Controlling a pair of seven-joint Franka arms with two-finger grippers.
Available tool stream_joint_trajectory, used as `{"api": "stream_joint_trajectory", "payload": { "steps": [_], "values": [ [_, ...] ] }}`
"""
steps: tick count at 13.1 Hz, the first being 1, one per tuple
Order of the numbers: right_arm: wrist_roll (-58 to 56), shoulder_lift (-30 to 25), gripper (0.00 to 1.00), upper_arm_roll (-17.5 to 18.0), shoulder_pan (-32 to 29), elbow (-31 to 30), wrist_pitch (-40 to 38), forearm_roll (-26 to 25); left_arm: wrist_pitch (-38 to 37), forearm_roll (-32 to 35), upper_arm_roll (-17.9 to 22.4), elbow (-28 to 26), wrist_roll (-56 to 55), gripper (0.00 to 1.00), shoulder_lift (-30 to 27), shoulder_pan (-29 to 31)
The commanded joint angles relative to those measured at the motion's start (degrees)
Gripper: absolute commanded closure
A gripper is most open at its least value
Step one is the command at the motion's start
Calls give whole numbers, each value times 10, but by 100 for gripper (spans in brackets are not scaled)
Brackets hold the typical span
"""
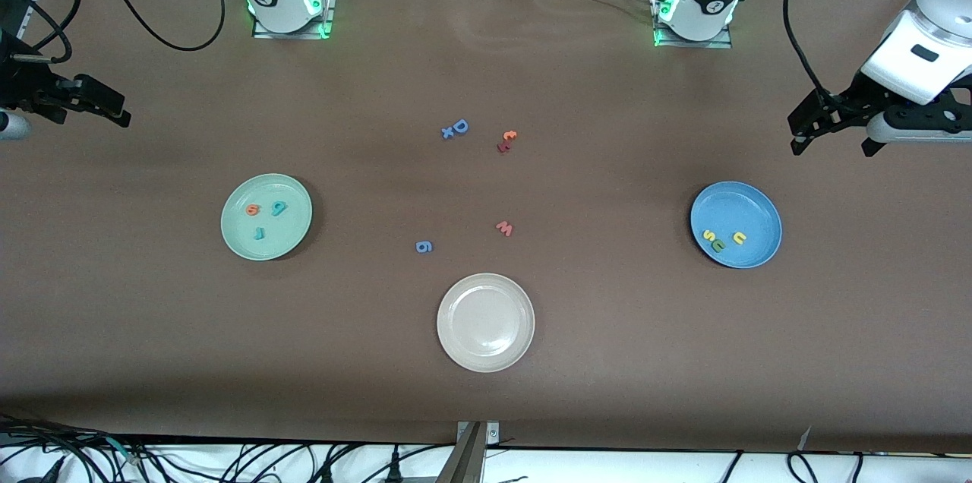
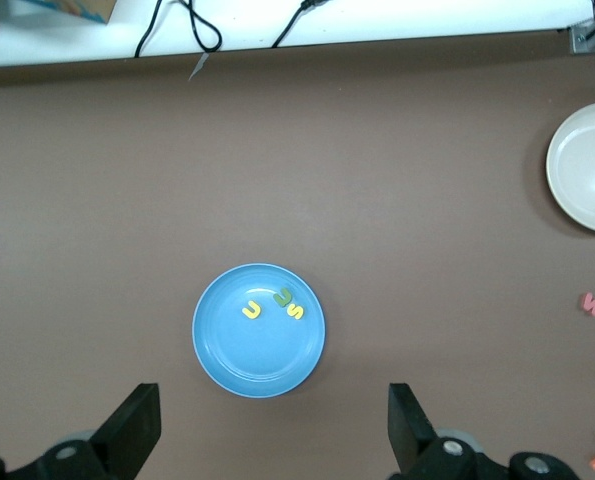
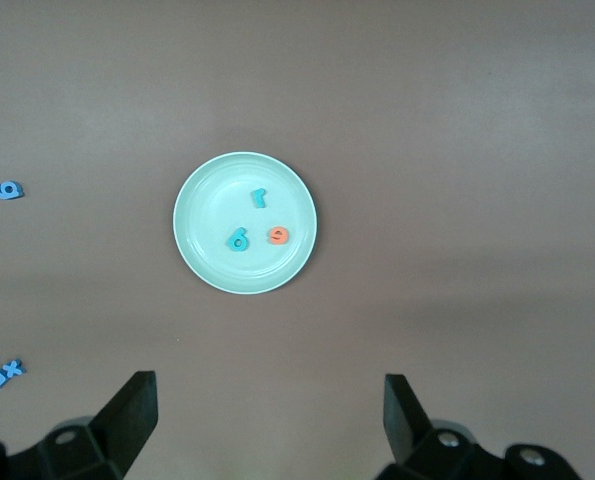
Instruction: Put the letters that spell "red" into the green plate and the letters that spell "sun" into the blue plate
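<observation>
Nearest you: round beige-white plate (image 1: 485,322), bare, on the brown tabletop (image 1: 607,361). Round pale mint-green plate (image 1: 266,216) holds the teal "r" (image 1: 259,232), orange "e" (image 1: 253,210) and teal "d" (image 1: 279,207). Round medium-blue plate (image 1: 736,224) holds the yellow "s" (image 1: 708,235), olive letter (image 1: 717,245) and yellow letter (image 1: 738,238). Your foam letters look light, soft and thin: pinch across the edges. Left tool (image 1: 832,135) hangs near the blue plate, right tool (image 1: 91,105) near the green; both wide, empty, well apart from the letters.

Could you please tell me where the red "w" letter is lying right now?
In the front view, the red "w" lies on the bare table near its middle, farther from the camera than the beige-white plate and beside the blue "g".
</observation>
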Motion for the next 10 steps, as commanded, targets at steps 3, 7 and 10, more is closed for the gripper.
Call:
{"api": "stream_joint_trajectory", "payload": {
  "steps": [3,7,10],
  "values": [
    [-5,3,0,-2,2,11,-4,-4,4,-11,-46,22,32,0,17,44],
    [-6,8,0,-2,2,17,-4,-5,4,-11,-46,24,36,0,23,53],
    [-7,9,0,-1,2,17,-3,-4,4,-12,-46,24,38,0,25,59]
  ]
}}
